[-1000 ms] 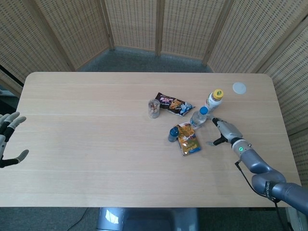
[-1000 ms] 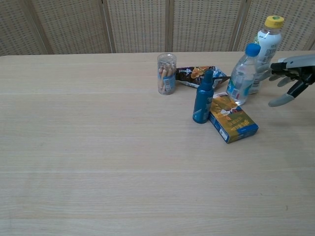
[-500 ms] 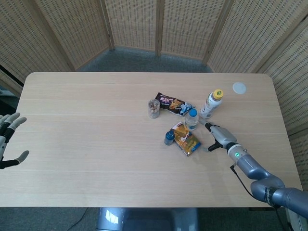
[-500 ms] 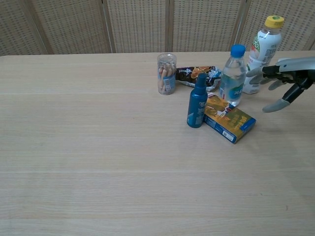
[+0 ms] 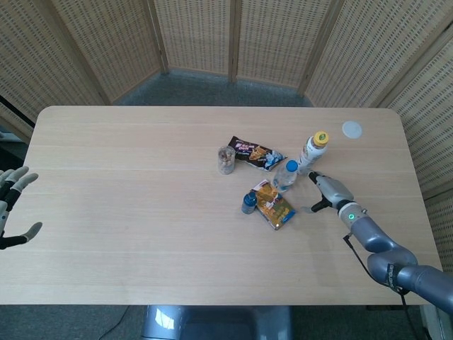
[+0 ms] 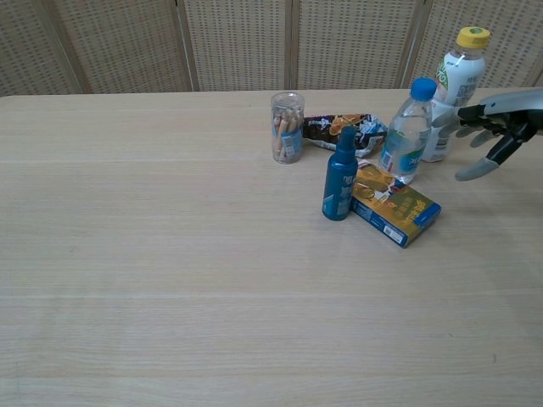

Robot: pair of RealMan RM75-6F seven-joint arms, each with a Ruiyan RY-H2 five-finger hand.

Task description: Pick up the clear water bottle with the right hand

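The clear water bottle (image 5: 287, 175) (image 6: 405, 136) with a blue cap stands tilted, leaning toward the right, its base against a yellow and blue box (image 6: 396, 208). My right hand (image 5: 327, 190) (image 6: 496, 127) is just right of it at bottle height, fingers spread and holding nothing. Its fingertips (image 6: 443, 119) reach to the bottle's shoulder; I cannot tell if they touch it. My left hand (image 5: 10, 205) hangs open over the table's left edge, far from everything.
A white bottle with a yellow cap (image 5: 313, 147) (image 6: 454, 85) stands right behind my right hand's fingers. A small blue bottle (image 6: 341, 182), a snack bag (image 6: 339, 127) and a clear jar of sticks (image 6: 288, 127) crowd the bottle's left. A white disc (image 5: 352, 129) lies at the back right.
The clear bottle, the box and the small blue bottle slid left, then the clear bottle tipped back to the right. My right hand drew back right.
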